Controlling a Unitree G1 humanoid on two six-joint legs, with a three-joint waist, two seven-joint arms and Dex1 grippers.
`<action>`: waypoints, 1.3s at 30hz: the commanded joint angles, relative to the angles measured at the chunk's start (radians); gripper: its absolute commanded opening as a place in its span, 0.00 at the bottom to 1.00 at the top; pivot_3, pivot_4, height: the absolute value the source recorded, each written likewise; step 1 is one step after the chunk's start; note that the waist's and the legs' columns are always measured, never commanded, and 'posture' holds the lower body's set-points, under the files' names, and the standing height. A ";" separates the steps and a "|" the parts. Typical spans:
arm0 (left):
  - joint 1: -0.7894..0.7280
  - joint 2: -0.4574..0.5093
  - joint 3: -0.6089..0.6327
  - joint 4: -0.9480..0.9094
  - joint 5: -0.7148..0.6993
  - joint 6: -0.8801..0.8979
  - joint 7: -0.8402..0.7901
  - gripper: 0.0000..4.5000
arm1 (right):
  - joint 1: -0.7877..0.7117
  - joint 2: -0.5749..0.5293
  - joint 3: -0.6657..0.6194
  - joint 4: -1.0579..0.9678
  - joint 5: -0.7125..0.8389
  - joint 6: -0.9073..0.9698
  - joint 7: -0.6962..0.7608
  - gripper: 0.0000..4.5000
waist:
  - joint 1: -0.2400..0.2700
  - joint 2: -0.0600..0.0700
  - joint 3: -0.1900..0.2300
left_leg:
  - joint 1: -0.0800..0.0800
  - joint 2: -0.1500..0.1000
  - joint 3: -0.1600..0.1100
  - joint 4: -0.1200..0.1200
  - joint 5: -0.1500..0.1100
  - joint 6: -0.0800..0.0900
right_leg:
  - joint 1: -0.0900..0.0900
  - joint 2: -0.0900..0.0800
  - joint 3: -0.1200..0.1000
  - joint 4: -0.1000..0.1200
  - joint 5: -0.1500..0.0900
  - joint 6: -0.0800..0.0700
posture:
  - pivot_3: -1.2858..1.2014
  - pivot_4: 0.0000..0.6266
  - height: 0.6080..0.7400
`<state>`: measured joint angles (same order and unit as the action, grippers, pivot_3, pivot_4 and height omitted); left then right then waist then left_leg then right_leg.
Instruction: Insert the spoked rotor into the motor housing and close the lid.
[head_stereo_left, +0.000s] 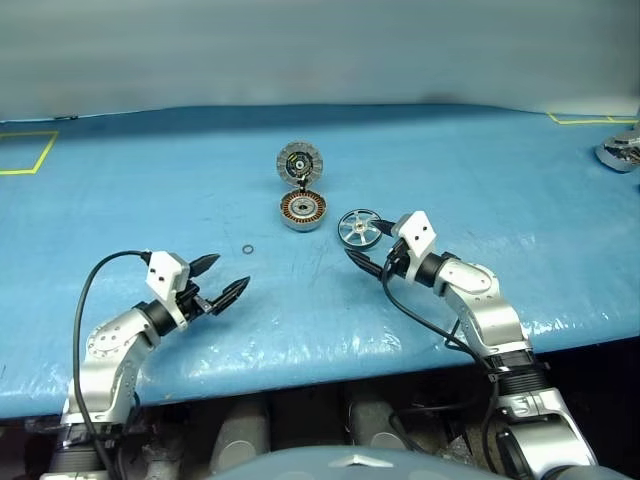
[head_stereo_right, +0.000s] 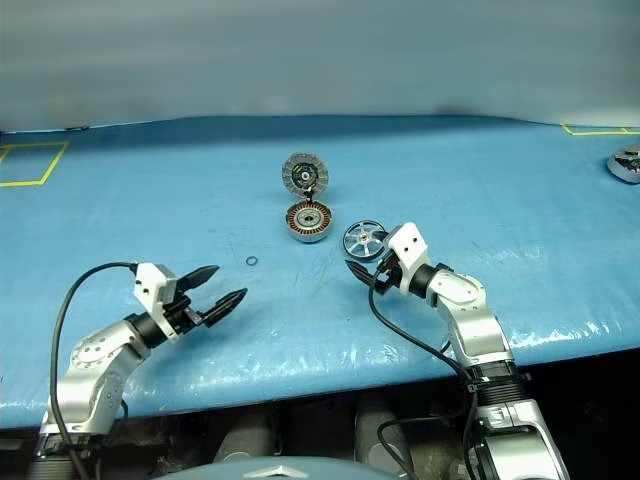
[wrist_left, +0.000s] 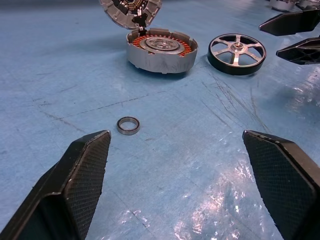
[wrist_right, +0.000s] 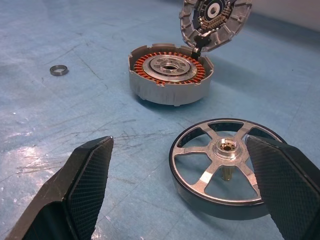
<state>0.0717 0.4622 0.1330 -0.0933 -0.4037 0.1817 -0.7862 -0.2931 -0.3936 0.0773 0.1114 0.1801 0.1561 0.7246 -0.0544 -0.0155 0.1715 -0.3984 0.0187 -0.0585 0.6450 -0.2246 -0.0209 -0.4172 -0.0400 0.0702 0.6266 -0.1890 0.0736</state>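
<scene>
The spoked rotor (wrist_right: 227, 167), a shiny silver wheel, lies flat on the blue table just ahead of my right gripper (wrist_right: 178, 142). That gripper is open, and the wheel sits close to one finger without being held. Left of the rotor stands the motor housing (head_stereo_left: 303, 210), its copper windings showing. The lid (head_stereo_left: 301, 161) stands raised on its hinge behind the housing, ribbed inner face toward me. My left gripper (head_stereo_left: 228, 275) hovers open over the table at the near left, well short of the housing, with nothing between its fingers.
A small metal ring (wrist_left: 128, 125) lies on the table in front of the left gripper. Another metal motor part (head_stereo_left: 620, 152) sits at the far right edge. Yellow tape marks (head_stereo_left: 25, 155) line the far left corner. The table's front edge runs just below both arms.
</scene>
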 joint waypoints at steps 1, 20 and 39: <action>0.005 -0.006 0.006 -0.027 -0.009 -0.019 0.001 1.00 | -0.016 -0.006 -0.005 -0.022 0.003 -0.007 0.006 0.99 | 0.000 0.000 0.000 | 0.000 0.000 0.000 0.000 0.000 0.000 | 0.000 0.000 0.000 0.000 0.000 0.000 | 0.52 0.24 1.00; 0.001 -0.010 0.023 -0.038 -0.004 -0.068 0.020 1.00 | -0.030 0.015 0.002 0.013 -0.014 -0.024 0.006 0.99 | 0.000 0.000 0.000 | 0.000 0.000 0.000 0.000 0.000 0.000 | 0.000 0.000 0.000 0.000 0.000 0.000 | 0.52 0.24 1.00; 0.009 -0.028 0.016 -0.023 0.028 -0.108 0.068 1.00 | -0.135 -0.050 0.021 0.090 -0.060 -0.032 0.053 0.99 | -0.006 0.000 0.000 | 0.000 0.000 0.001 0.001 0.000 0.000 | 0.000 0.000 0.000 0.000 0.000 0.000 | 0.52 0.24 1.00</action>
<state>0.0751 0.4354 0.1383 -0.0934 -0.3733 0.0976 -0.7209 -0.3852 -0.4313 0.0999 0.2025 0.1246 0.1510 0.7530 -0.0599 -0.0153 0.1719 -0.3982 0.0186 -0.0578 0.6462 -0.2246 -0.0210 -0.4170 -0.0400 0.0704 0.6267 -0.1889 0.0737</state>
